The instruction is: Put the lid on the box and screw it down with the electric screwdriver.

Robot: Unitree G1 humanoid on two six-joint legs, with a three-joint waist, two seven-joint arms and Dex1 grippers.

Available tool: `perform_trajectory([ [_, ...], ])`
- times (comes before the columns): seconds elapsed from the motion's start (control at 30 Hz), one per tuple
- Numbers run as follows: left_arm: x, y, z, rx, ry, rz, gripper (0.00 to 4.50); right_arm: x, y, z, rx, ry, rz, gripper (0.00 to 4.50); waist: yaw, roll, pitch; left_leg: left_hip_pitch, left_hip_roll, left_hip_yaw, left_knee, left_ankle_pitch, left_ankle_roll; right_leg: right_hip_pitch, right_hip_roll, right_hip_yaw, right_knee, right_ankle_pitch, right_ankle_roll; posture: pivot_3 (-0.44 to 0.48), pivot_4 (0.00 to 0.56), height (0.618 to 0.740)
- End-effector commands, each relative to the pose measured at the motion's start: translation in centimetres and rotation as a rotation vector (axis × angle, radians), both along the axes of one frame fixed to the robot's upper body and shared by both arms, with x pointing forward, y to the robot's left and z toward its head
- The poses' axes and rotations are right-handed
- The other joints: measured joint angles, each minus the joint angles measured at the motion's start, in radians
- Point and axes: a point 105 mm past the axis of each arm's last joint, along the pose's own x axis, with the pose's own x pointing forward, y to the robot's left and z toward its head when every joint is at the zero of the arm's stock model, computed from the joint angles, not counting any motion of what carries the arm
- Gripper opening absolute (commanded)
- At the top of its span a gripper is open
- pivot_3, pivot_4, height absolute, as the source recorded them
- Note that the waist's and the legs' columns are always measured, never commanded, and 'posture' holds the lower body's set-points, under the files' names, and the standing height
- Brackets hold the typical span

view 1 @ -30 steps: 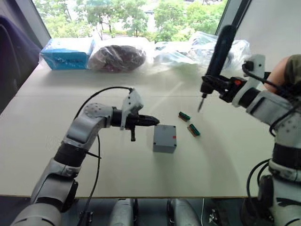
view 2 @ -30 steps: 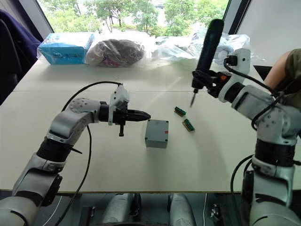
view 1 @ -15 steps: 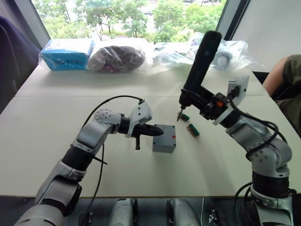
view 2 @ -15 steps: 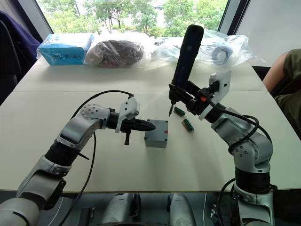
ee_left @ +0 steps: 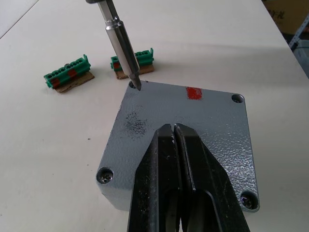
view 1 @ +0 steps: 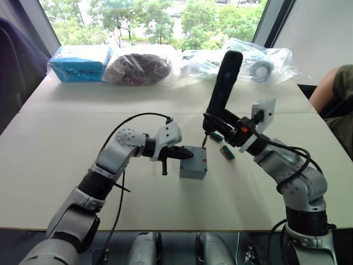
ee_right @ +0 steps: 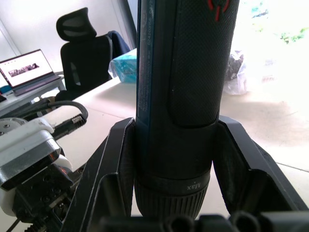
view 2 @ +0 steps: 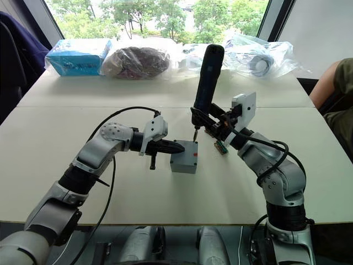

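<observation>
The right end effector (ee_right: pixel 174 159) clamps the black electric screwdriver (view 2: pixel 205 77), its bit at the grey lid's (ee_left: pixel 193 125) corner hole; the left end effector (ee_left: pixel 175 133) is pressed together.

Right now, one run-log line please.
lid: on box | left fingers: shut, over lid | right: holds screwdriver, bit at corner hole

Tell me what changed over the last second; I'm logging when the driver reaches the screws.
The right claw carried the electric screwdriver left and down from just right of the green pieces; its bit now meets a corner hole of the lid. The left claw, shut, advanced onto the lid and presses it onto the box. The box and the green pieces stayed put.
</observation>
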Motion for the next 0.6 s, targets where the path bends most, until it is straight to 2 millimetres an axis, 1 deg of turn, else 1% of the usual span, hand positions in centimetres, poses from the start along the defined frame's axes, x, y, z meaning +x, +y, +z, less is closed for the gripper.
perform_trajectory([
  [0.03,-0.1,0.2,-0.3,0.028,-0.003,-0.001,0.00,-0.4,-0.4,1.5,0.008,-0.091,-0.026,1.73,0.000,0.000,0.000,0.000,0.000,0.000,0.000,0.000,0.000,0.000,0.000,0.000,0.000,0.000,0.000,0.000,0.150,0.740],
  [0.2,0.1,0.3,-0.3,0.030,-0.004,0.000,0.00,0.1,-0.9,1.0,-0.009,-0.091,-0.056,1.73,0.000,0.000,0.000,0.000,0.000,0.000,0.000,0.000,0.000,0.000,0.000,0.000,0.000,0.000,0.000,0.000,0.150,0.740],
  [0.37,0.0,0.3,-0.3,0.030,-0.005,-0.004,0.00,0.2,-0.8,0.4,-0.022,-0.080,-0.049,1.73,0.000,0.000,0.000,0.001,0.000,0.000,0.000,0.000,0.000,0.001,0.000,0.000,0.000,0.000,0.000,0.000,0.150,0.740],
  [0.6,-0.3,0.3,-0.8,0.049,-0.005,-0.013,0.00,-0.4,0.0,-2.3,-0.074,-0.028,-0.016,1.73,0.000,0.000,-0.001,0.003,0.000,0.000,0.000,0.000,0.000,0.003,0.000,0.000,0.000,0.000,0.000,0.000,0.150,0.740],
])
